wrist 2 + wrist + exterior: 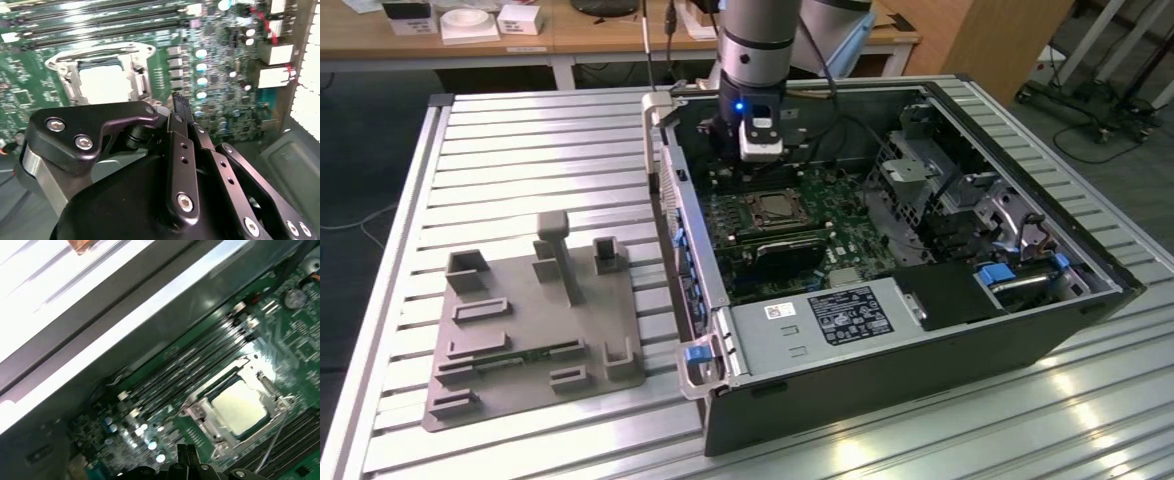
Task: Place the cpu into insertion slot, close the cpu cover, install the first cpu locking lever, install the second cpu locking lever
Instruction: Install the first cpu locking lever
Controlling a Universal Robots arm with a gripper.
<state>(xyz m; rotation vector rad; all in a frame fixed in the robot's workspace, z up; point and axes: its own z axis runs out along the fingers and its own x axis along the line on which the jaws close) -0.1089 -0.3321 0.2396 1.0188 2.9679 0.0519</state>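
The cpu lies flat in the insertion slot, its pale metal top showing through the window of the cpu cover, which is down around it. In the first wrist view the cpu sits inside the silver cover frame, and a thin wire lever runs beside the socket. My gripper hangs inside the case just off the socket's side, above the green board, its dark fingers pressed together with nothing between them. From outside, the gripper stands behind the socket.
The open computer case stands on a slatted aluminium table. Long black memory slots run beside the socket. A grey fixture plate lies on the exterior view's left. Drive cage and cables crowd the case's right.
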